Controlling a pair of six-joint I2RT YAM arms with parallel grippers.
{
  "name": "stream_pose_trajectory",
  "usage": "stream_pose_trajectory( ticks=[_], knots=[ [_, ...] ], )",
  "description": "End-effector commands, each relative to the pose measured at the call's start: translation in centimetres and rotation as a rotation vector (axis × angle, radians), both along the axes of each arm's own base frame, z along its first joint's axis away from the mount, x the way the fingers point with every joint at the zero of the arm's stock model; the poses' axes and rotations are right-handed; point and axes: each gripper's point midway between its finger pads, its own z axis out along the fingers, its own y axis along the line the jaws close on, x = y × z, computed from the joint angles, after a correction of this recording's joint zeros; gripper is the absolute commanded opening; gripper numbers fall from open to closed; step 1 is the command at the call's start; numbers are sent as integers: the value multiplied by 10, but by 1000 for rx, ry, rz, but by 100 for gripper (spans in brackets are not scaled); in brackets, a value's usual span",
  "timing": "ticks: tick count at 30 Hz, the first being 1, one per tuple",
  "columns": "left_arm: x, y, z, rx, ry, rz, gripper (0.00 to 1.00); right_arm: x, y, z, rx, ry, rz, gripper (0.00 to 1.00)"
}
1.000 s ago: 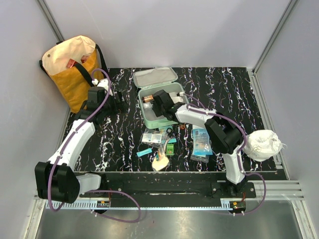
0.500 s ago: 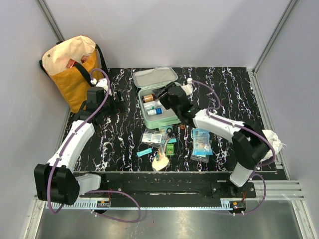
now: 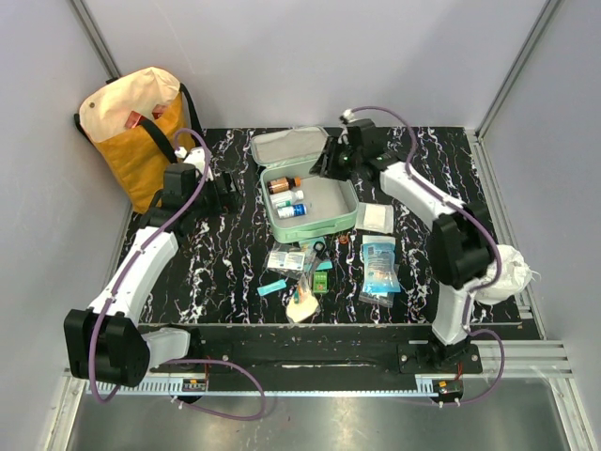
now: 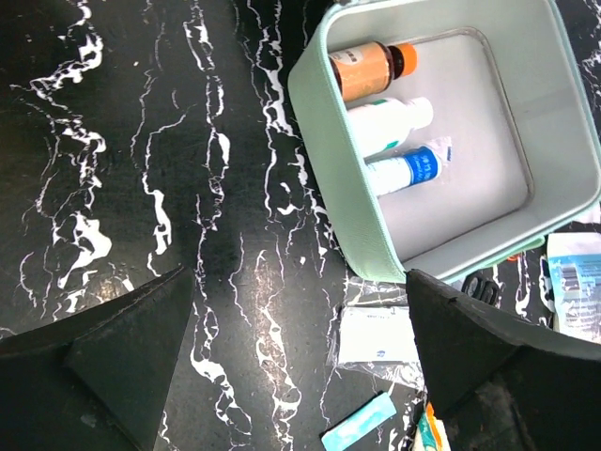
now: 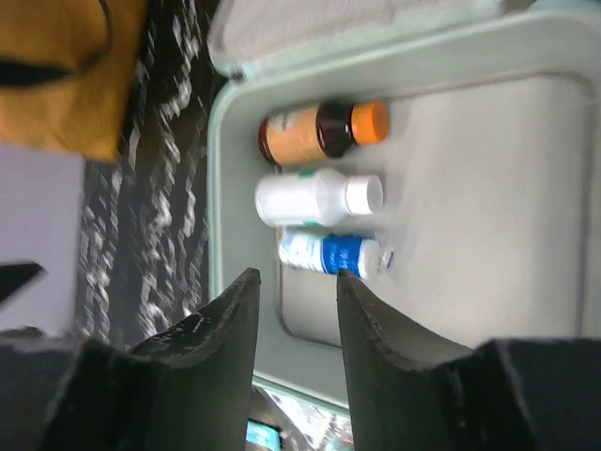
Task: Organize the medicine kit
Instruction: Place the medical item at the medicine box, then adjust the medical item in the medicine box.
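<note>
The medicine kit (image 3: 347, 199) is a mint-green case lying open at the table's middle back, with its lid (image 3: 291, 146) folded back. Along its left wall lie an amber bottle with an orange cap (image 3: 282, 185), a white bottle (image 3: 288, 197) and a blue-and-white bottle (image 3: 291, 210). My left gripper (image 3: 222, 193) is wide open and empty, left of the kit. Its wrist view shows the kit's rim (image 4: 347, 197) and the bottles (image 4: 387, 122). My right gripper (image 3: 334, 162) hovers by the kit's far right corner, open and empty (image 5: 293, 282). Its view shows the three bottles (image 5: 317, 199).
A yellow-and-cream tote bag (image 3: 136, 122) stands at the back left. A white bag (image 3: 498, 272) lies at the right edge. In front of the kit lie loose packets (image 3: 286, 258), scissors (image 3: 315, 252), a teal strip (image 3: 272, 287), a blue packet (image 3: 380, 265) and a white pad (image 3: 376, 218).
My right arm has swung from over the kit's inside up to its far right corner, which uncovers the kit's right part. My left arm has not moved.
</note>
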Motion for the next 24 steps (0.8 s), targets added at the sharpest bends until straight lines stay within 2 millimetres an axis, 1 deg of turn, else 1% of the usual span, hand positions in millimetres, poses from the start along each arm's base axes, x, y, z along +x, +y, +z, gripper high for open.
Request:
stream_pose_trajectory(
  ticks=[1, 3, 4, 6, 8, 9, 10, 15, 19, 24],
  knots=[
    [3, -15, 15, -29, -59, -99, 99, -40, 17, -63, -123, 222, 273, 42],
    [0, -15, 12, -23, -55, -110, 99, -34, 12, -74, -160, 222, 243, 40],
    [-1, -14, 13, -18, -56, -106, 99, -31, 10, -77, -176, 219, 230, 39],
    [-2, -14, 12, -17, -56, -107, 99, -26, 8, -81, -196, 221, 216, 34],
    [-2, -14, 11, -20, -54, -108, 99, -25, 8, -87, -206, 231, 215, 33],
    [-1, -14, 12, -20, -54, -108, 99, -24, 6, -91, -219, 238, 210, 26],
    [-1, -15, 11, -22, -49, -111, 99, -22, 4, -93, -234, 241, 198, 24],
    [-2, -15, 11, -22, -48, -110, 99, -15, -16, -110, -344, 249, 130, 21],
    [-2, -14, 11, -21, -48, -103, 99, -14, -20, -118, -378, 263, 128, 20],
    [-3, -15, 12, -31, -47, -104, 99, -15, -19, -126, -382, 286, 138, 20]
  ],
)
